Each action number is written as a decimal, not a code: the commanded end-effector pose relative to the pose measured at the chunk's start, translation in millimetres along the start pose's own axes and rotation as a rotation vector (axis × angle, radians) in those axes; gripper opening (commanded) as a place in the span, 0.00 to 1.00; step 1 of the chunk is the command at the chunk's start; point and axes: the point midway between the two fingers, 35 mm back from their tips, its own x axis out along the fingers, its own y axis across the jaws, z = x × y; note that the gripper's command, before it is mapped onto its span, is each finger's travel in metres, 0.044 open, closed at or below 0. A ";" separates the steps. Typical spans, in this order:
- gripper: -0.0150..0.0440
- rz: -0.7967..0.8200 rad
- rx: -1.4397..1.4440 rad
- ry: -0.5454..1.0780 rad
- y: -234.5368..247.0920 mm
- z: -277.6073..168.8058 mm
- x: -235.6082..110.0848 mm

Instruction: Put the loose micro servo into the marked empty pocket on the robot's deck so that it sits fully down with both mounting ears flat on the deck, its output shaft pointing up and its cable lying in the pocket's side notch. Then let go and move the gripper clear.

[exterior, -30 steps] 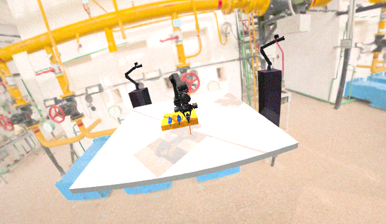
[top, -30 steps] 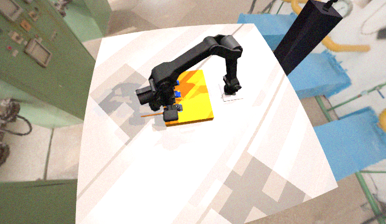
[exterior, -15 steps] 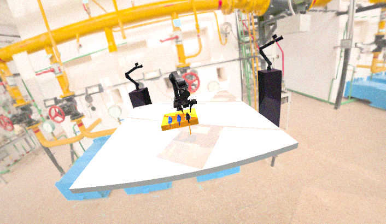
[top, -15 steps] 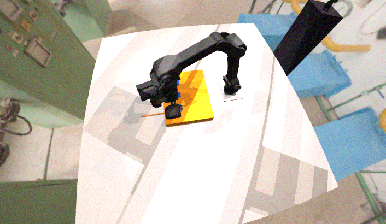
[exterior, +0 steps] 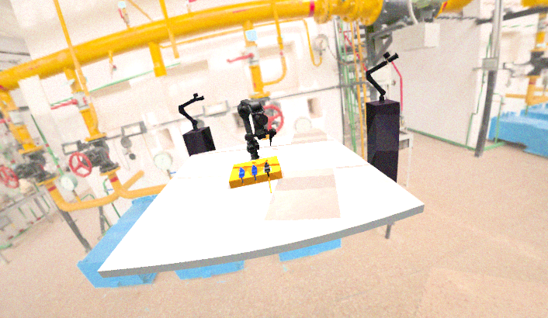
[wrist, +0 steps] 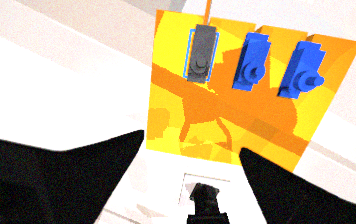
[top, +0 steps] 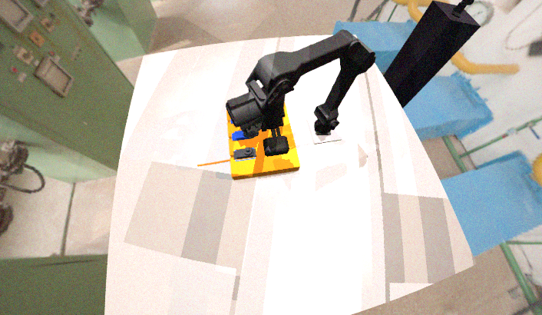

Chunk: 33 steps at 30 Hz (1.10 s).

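Note:
The grey micro servo (wrist: 201,52) (top: 244,153) (exterior: 266,167) sits in the blue-outlined pocket at one end of the yellow-orange deck (wrist: 165,120) (top: 279,165) (exterior: 251,179), with its output shaft up. Its orange cable (wrist: 207,9) (top: 213,162) (exterior: 269,184) runs out over the deck's edge onto the table. Two blue servos (wrist: 252,62) (wrist: 302,70) (exterior: 241,172) (exterior: 254,170) fill the other pockets. My gripper (wrist: 191,142) (top: 263,135) (exterior: 269,133) is open and empty. It hangs above the deck, apart from the servo.
The arm's base (top: 325,123) (wrist: 205,200) stands on a small white plate next to the deck. Two black pillars (top: 427,51) (exterior: 382,136) (exterior: 198,140) with camera arms stand off the white table's edges.

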 end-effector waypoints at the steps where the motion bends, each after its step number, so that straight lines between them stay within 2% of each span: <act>1: 1.00 0.004 0.003 -0.014 -0.1 -2.3 -11.3; 7: 1.00 0.015 0.003 -0.045 0.1 1.8 -40.7; 33: 1.00 0.015 0.003 -0.045 0.1 1.8 -40.7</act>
